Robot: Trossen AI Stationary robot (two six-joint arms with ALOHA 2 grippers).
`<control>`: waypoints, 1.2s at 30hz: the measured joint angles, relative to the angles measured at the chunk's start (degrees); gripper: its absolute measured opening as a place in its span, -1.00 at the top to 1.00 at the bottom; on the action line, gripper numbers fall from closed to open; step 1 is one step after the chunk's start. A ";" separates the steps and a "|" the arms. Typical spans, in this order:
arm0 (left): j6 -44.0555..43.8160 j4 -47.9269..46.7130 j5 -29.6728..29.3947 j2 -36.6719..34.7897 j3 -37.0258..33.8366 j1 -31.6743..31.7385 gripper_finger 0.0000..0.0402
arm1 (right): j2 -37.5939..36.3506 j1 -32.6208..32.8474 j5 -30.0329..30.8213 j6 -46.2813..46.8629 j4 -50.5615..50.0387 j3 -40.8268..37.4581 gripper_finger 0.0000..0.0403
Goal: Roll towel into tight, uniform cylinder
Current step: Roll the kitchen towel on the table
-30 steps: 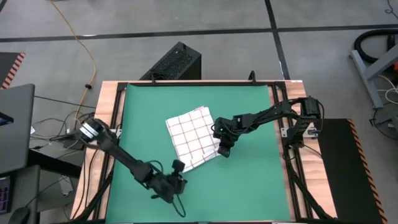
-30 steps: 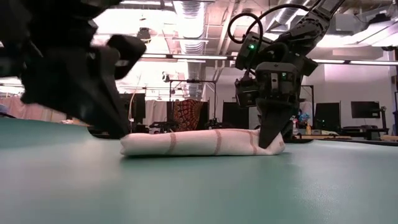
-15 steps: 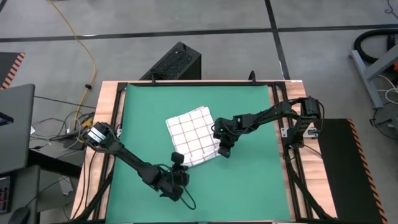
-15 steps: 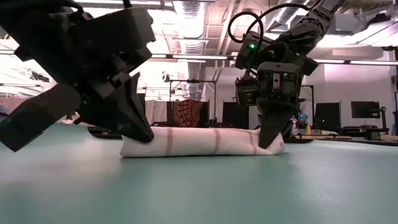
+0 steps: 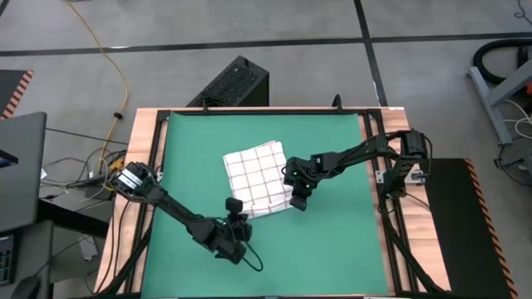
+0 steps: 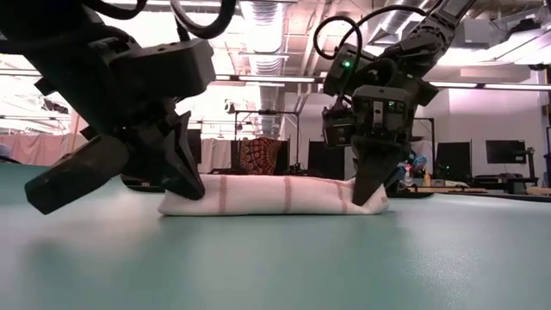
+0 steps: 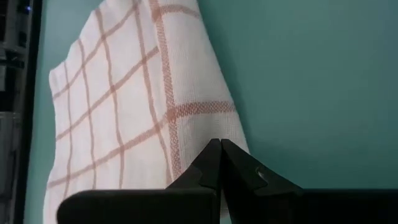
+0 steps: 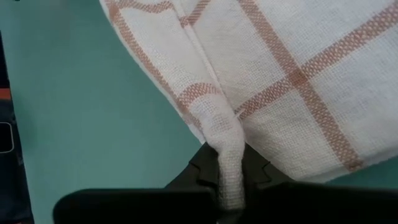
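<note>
The white checked towel point(image 5: 253, 176) lies folded on the green mat point(image 5: 332, 241), askew, as a low flat bundle point(image 6: 275, 196) in the low view. My right gripper point(image 5: 297, 202) is shut on the towel's near right corner. My left gripper point(image 5: 239, 218) is shut and slants down at the towel's near left corner. In the left wrist view its joined tips point(image 7: 221, 149) stand right at the towel's edge point(image 7: 205, 118). My right gripper pinches a bunched ridge of cloth point(image 8: 225, 140) at the towel's near right corner between its two fingers, several layers gathered. The fingers slant down from the right point(image 6: 366, 185); the rest of the towel lies on the mat. My left gripper's shut tips meet the towel's near left edge point(image 7: 214, 134), slanting down from the near left; whether they press on it cannot be told.
Bare green mat lies all around the towel, widest on the near side point(image 5: 316, 257). A wooden frame point(image 5: 141, 166) borders the mat. A black box point(image 5: 237, 83) stands on the floor beyond the far edge.
My left gripper has moved from the near left toward the towel's near left corner and tipped further down, coming down to the mat at the towel's end. My right gripper has kept its hold in place.
</note>
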 joint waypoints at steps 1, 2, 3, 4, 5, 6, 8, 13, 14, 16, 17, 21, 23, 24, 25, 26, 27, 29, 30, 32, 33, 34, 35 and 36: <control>-0.02 -0.32 -0.76 0.00 0.00 -0.02 1.00 | 0.00 0.00 0.02 0.00 0.01 -0.02 0.84; 0.05 -0.54 -1.47 0.01 0.00 -0.06 1.00 | 0.00 0.00 0.02 0.00 0.03 -0.02 0.84; 0.33 -0.54 -2.06 0.00 0.00 -0.08 1.00 | 0.00 0.00 0.01 0.00 0.02 -0.02 0.84; 0.69 -0.54 -2.42 0.00 0.00 -0.06 1.00 | 0.00 0.00 0.01 0.00 0.01 -0.03 0.84; 1.20 -0.54 -2.56 0.00 0.00 -0.06 1.00 | 0.00 0.00 0.01 0.00 0.00 -0.04 0.84; 1.57 -0.54 -2.83 0.00 0.00 -0.06 1.00 | 0.00 0.00 0.01 0.00 -0.02 -0.04 0.84; 1.80 -0.66 -4.36 0.00 0.00 -0.06 1.00 | 0.00 0.00 0.01 0.00 -0.02 -0.04 0.84; 1.65 -1.92 -6.68 0.00 -0.02 -0.06 1.00 | 0.00 0.00 -0.01 0.02 0.00 -0.07 0.84; 1.66 -1.83 -6.71 -0.02 -0.01 -0.06 1.00 | 0.00 0.00 0.01 0.02 0.00 -0.07 0.84; 1.69 -1.62 -6.76 -0.03 -0.02 -0.27 1.00 | 0.00 0.00 -0.01 0.02 0.04 -0.07 0.84; 1.67 -1.61 -6.96 -0.02 -0.02 -0.37 1.00 | 0.00 0.00 -0.01 0.02 0.06 -0.09 0.84; 1.31 -1.88 -8.49 -0.04 -0.02 -0.51 1.00 | 0.00 0.00 -0.01 -0.02 0.16 -0.11 0.84; 0.93 -2.20 -8.53 -0.07 -0.02 -0.39 1.00 | 0.00 0.00 -0.01 -0.02 0.23 -0.11 0.84; 0.47 -2.33 -8.61 -0.07 -0.03 -0.22 1.00 | 0.00 0.00 -0.01 -0.02 0.24 -0.11 0.84; -0.15 -2.31 -8.81 -0.07 -0.14 0.00 1.00 | 0.00 0.00 -0.01 -0.02 0.24 -0.11 0.84; -0.71 -2.18 -8.78 -0.09 -0.44 0.25 1.00 | 0.00 0.00 -0.01 -0.02 0.24 -0.11 0.84; -1.16 -1.69 -8.44 -0.14 -1.01 0.51 1.00 | 0.00 0.00 -0.01 -0.03 0.24 -0.11 0.84; -2.38 -0.51 -7.37 -0.15 -2.57 1.01 1.00 | 0.00 0.00 -0.04 -0.07 0.25 -0.11 0.84; -3.01 0.80 -6.59 -0.15 -3.56 1.28 1.00 | 0.00 0.00 -0.04 -0.07 0.26 -0.11 0.84; -3.53 4.53 -5.48 -0.45 -5.53 1.68 1.00 | 0.00 0.02 -0.04 -0.21 0.26 -0.11 0.84; -3.57 5.89 -5.13 -0.53 -6.12 1.78 1.00 | 0.00 0.04 -0.04 -0.35 0.26 -0.11 0.84; -3.58 6.92 -4.81 -0.57 -6.67 1.91 1.00 | 0.00 0.07 -0.04 -0.47 0.28 -0.11 0.84; -3.68 7.66 -4.32 -0.59 -7.17 2.13 1.00 | 0.00 0.14 -0.04 -0.69 0.30 -0.11 0.84; -4.09 8.18 -3.52 -0.61 -7.60 2.52 1.00 | 0.00 0.19 -0.05 -1.26 0.36 -0.13 0.84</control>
